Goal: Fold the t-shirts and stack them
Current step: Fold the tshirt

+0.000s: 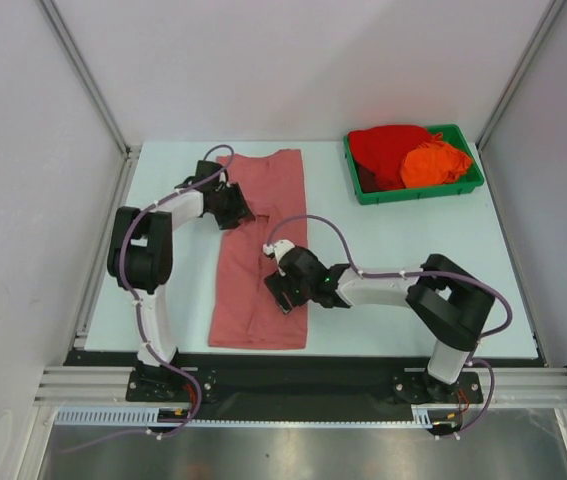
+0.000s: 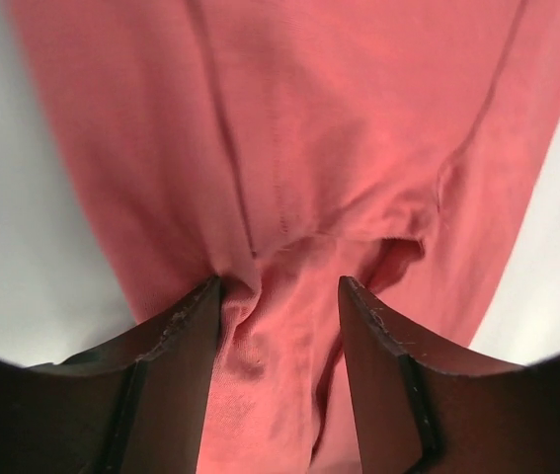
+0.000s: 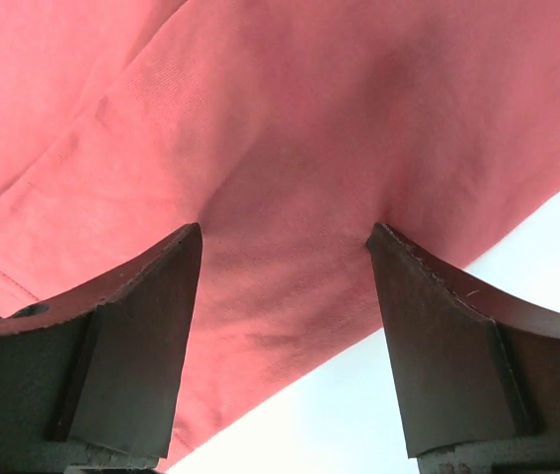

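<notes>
The pink shirt [image 1: 261,250] lies flat on the counter [image 1: 393,280], left of the middle. The left end effector [image 2: 280,291] and the right end effector [image 3: 284,237] press on its edges, jaws apart. The red shirt [image 1: 388,150] and the orange shirt [image 1: 435,165] sit in the tray [image 1: 418,193] at the far right corner.

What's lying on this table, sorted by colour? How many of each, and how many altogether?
salmon t-shirt: 1
red t-shirt: 1
orange t-shirt: 1
green tray: 1
Total: 4
</notes>
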`<action>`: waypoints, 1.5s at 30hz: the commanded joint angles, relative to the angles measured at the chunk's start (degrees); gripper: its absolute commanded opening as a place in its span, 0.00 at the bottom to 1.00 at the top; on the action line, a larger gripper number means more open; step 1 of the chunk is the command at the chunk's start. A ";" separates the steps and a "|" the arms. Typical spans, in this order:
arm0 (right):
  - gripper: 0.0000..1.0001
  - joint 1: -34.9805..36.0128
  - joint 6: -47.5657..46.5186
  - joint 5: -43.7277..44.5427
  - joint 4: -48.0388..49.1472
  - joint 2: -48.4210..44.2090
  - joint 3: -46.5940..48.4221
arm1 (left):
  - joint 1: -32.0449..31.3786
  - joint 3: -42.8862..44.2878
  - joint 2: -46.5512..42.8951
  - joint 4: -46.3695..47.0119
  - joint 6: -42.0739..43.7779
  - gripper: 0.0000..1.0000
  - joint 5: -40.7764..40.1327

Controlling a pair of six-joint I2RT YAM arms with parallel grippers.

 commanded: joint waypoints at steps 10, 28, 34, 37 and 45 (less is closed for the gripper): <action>0.77 -1.12 11.45 3.51 -15.65 -13.89 -10.53 | -4.58 -9.37 -23.06 -1.59 0.28 0.61 0.98; 0.76 -2.08 23.66 -4.22 -21.89 -31.12 -12.45 | -30.15 -45.41 -51.29 6.57 -10.69 0.59 0.89; 0.70 -2.61 28.58 -7.03 -20.92 -37.36 -19.74 | -38.32 -49.11 -50.50 9.66 -15.97 0.56 -1.39; 0.68 -2.61 30.69 -8.18 -22.15 -39.91 -21.94 | -41.49 -51.30 -50.23 10.80 -18.78 0.56 -1.14; 0.64 -2.61 36.32 -11.78 -18.73 -43.09 -28.45 | -46.58 -53.16 -49.53 11.95 -22.12 0.52 -2.97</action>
